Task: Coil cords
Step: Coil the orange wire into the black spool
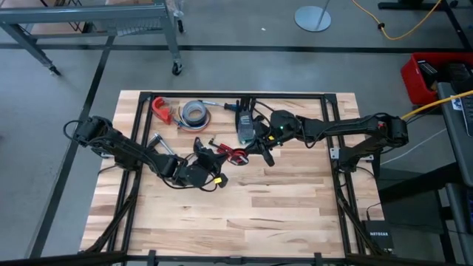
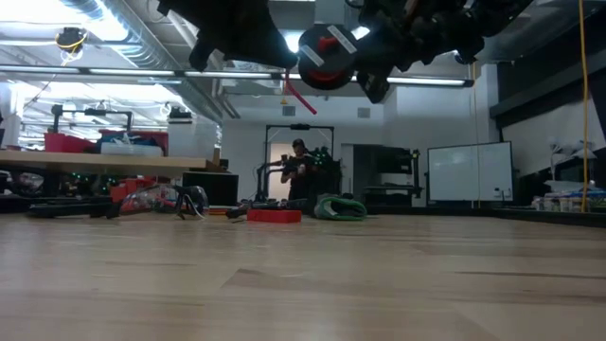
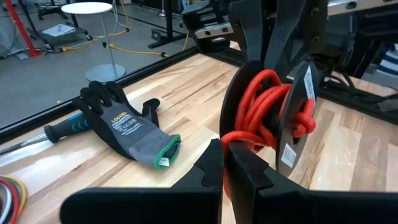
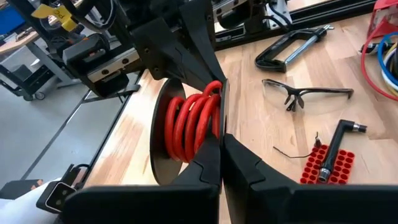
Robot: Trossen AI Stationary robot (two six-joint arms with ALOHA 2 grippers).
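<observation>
Above the middle of the tabletop (image 1: 295,199), a red cord (image 3: 264,109) sits wound on a dark spool (image 4: 163,140), lifted clear of the wood, as the low view shows. Both hands pinch it: the left hand (image 3: 222,163) is clamped on the cord's loose end, and the right hand (image 4: 221,155) is closed on the spool's rim. The left wrist view shows the grey glove (image 3: 127,127) lying flat nearby. The right wrist view shows clear safety glasses (image 4: 308,94) and a black clamp (image 4: 289,46).
</observation>
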